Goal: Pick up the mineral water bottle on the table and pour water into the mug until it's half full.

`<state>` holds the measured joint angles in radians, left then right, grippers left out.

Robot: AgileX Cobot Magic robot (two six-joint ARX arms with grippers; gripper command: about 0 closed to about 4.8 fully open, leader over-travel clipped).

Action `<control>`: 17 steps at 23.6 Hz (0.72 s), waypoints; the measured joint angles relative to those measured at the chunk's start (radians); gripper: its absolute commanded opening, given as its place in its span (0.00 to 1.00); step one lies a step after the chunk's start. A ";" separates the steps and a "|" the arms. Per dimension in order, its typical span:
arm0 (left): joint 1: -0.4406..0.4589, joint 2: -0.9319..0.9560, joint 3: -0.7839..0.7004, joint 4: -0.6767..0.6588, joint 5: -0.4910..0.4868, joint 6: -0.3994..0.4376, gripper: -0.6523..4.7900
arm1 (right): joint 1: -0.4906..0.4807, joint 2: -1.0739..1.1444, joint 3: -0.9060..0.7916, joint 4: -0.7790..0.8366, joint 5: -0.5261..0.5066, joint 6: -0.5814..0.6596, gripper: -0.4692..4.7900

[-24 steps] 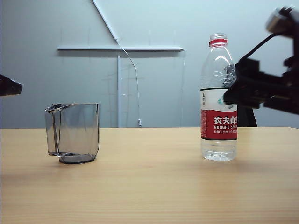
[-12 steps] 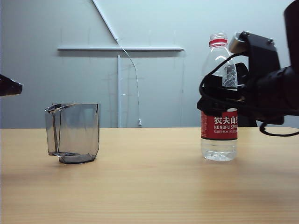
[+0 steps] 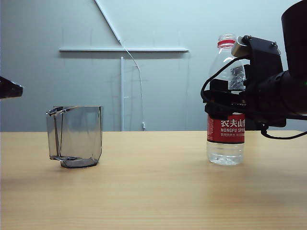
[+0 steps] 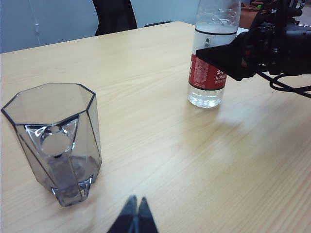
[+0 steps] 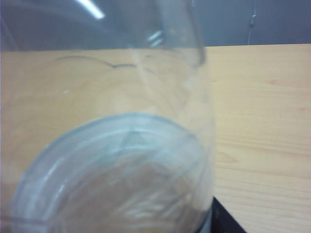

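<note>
1. Exterior view. The right gripper (image 3: pixel 225 103), which a second ago was off to the side of the mineral water bottle (image 3: pixel 225 134) at label height, has swung in and now sits around the bottle's upper body, hiding the top of the label. The bottle has shifted very slightly but still stands upright on the table (image 3: pixel 153 191). Well apart from the bottle stands the mug (image 3: pixel 75 136), unmoved and apparently empty. The left gripper (image 3: pixel 9 89) hangs beyond the mug on the side away from the bottle, as before.

2. Left wrist view. The left gripper (image 4: pixel 135 218) has its jaws together, holding nothing, near the mug (image 4: pixel 58 141). The right gripper (image 4: pixel 228 60) brackets the bottle (image 4: pixel 209 73) at the label; water (image 4: pixel 205 99) is visible up to about the top of the label.

3. Right wrist view. The bottle (image 5: pixel 112 145) fills the frame, very close. Finger contact cannot be told; the jaws look wide, not yet clamped.

4. Judgement: the approach is finished and closing on the bottle comes next; lift and pour are still ahead.
</note>
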<state>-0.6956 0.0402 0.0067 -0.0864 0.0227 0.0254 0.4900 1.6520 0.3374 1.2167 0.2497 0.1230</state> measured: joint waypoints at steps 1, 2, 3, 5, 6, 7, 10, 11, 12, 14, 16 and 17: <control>0.000 0.000 0.000 0.000 0.000 0.000 0.12 | 0.000 0.000 0.000 0.000 0.000 0.000 0.65; 0.000 0.000 0.000 0.000 0.000 0.000 0.12 | 0.000 0.000 0.000 0.000 0.001 -0.001 0.65; 0.000 0.000 0.000 0.000 0.000 0.000 0.12 | 0.000 0.000 0.000 0.000 0.000 -0.002 0.65; 0.000 0.000 0.000 0.000 0.000 0.000 0.12 | 0.000 0.000 0.000 0.001 0.001 -0.001 0.65; 0.000 0.000 0.000 0.000 0.000 0.000 0.12 | 0.000 0.000 0.000 0.001 0.002 -0.002 0.65; 0.000 0.000 0.000 0.000 0.000 0.000 0.12 | 0.000 0.000 0.000 0.001 0.002 -0.003 0.65; 0.000 0.000 0.000 0.000 0.000 0.000 0.12 | 0.000 0.000 0.000 0.006 -0.006 -0.008 0.65; 0.000 0.000 0.000 0.000 0.000 0.000 0.12 | 0.000 0.000 0.000 0.008 -0.016 -0.016 0.65; 0.001 0.000 0.000 0.000 0.000 0.000 0.12 | 0.000 0.000 -0.002 0.012 -0.027 -0.036 0.65; 0.008 0.000 0.000 0.000 0.000 0.000 0.12 | 0.002 -0.006 -0.001 0.011 -0.063 -0.082 0.64; 0.041 0.000 0.000 0.000 0.000 0.000 0.12 | 0.010 -0.041 0.026 -0.027 -0.116 -0.149 0.64; 0.079 0.000 0.000 0.000 0.000 0.000 0.12 | 0.012 -0.069 0.066 -0.083 -0.148 -0.182 0.64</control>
<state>-0.6163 0.0399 0.0067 -0.0864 0.0231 0.0254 0.5022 1.5833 0.4034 1.1339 0.1013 -0.0589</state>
